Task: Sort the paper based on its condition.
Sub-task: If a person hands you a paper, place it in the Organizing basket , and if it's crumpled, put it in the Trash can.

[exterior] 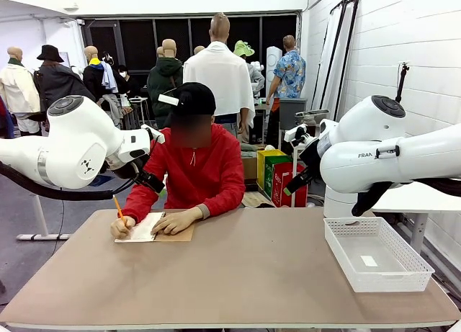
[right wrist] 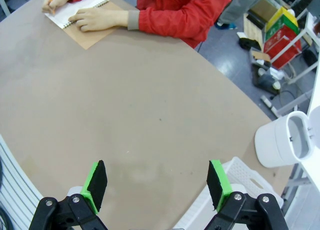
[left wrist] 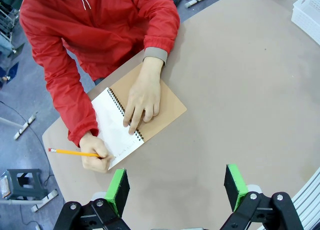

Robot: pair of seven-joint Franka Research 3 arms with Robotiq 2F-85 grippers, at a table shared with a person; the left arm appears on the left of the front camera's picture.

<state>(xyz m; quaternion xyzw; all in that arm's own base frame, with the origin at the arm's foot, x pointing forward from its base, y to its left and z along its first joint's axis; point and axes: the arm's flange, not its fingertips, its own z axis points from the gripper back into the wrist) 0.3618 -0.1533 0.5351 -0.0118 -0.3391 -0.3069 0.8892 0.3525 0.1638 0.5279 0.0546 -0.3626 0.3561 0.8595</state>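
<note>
Currently left claw (left wrist: 175, 187) and right claw (right wrist: 157, 182) gape empty; thin white paper sheet (left wrist: 111, 125), eleven o'clock, looks flimsy: pinch its edge.

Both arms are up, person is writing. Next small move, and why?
Probably wait, with the left tool and right tool open above the table. The page is bound in the spiral notebook, with the pencil on it and a hand pressing it flat; nothing looks ready to grasp.
</note>
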